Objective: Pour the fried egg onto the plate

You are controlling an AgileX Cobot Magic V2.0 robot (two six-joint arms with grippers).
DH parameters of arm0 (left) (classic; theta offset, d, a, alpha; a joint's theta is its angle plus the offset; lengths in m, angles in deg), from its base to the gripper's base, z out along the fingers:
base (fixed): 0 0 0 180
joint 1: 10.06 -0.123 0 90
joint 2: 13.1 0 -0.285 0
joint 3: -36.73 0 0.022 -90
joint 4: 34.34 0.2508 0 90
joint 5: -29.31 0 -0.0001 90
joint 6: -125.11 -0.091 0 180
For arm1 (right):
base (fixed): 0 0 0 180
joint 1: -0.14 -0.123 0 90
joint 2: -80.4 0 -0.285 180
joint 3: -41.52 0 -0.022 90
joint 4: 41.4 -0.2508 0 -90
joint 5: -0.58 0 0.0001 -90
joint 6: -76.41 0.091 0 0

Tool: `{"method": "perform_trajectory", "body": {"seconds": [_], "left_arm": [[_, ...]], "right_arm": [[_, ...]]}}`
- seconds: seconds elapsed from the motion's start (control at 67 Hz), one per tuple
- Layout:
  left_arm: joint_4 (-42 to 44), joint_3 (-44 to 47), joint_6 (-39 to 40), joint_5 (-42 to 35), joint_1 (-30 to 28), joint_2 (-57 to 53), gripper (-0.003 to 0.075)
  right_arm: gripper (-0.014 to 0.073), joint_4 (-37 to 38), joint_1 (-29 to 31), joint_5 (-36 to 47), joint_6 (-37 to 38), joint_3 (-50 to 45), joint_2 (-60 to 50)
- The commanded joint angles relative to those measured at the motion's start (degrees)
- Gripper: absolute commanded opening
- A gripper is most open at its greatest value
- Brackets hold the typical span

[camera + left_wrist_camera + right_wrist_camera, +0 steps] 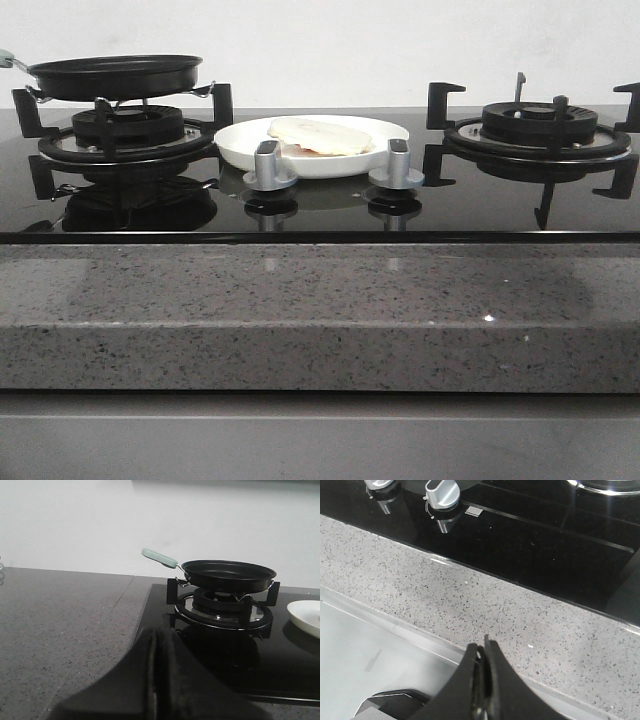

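The fried egg lies pale side up on the white plate, which sits on the black glass hob between the two burners. The plate's rim also shows in the left wrist view. The black frying pan stands on the left burner with its pale green handle pointing left; it shows in the left wrist view too. My left gripper is shut and empty, back from the left burner. My right gripper is shut and empty over the grey stone counter edge. Neither gripper shows in the front view.
Two silver knobs stand in front of the plate. The right burner grate stands unused. The speckled grey counter runs along the front and to the left of the hob.
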State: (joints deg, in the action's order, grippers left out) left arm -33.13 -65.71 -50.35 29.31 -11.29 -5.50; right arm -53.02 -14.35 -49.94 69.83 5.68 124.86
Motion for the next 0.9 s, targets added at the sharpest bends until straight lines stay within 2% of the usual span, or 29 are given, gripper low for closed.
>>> {"method": "perform_trajectory", "body": {"seconds": [0.0,0.597,0.672,0.881], "left_arm": [[-0.1,0.35,0.46,-4.89,0.45,-0.87,-0.002],[-0.1,0.35,0.46,-4.89,0.45,-0.87,-0.002],[-0.1,0.35,0.46,-4.89,0.45,-0.87,-0.002],[-0.1,0.35,0.46,-4.89,0.45,-0.87,-0.002]], "right_arm": [[-0.0069,-0.17,0.04,3.12,-0.35,1.49,0.02],[-0.0069,0.82,0.23,3.77,-0.35,0.71,-1.57],[-0.0069,1.7,2.42,7.86,-0.35,-2.22,-4.81],[-0.0069,1.7,7.73,34.49,-0.35,-17.59,-17.64]]}}
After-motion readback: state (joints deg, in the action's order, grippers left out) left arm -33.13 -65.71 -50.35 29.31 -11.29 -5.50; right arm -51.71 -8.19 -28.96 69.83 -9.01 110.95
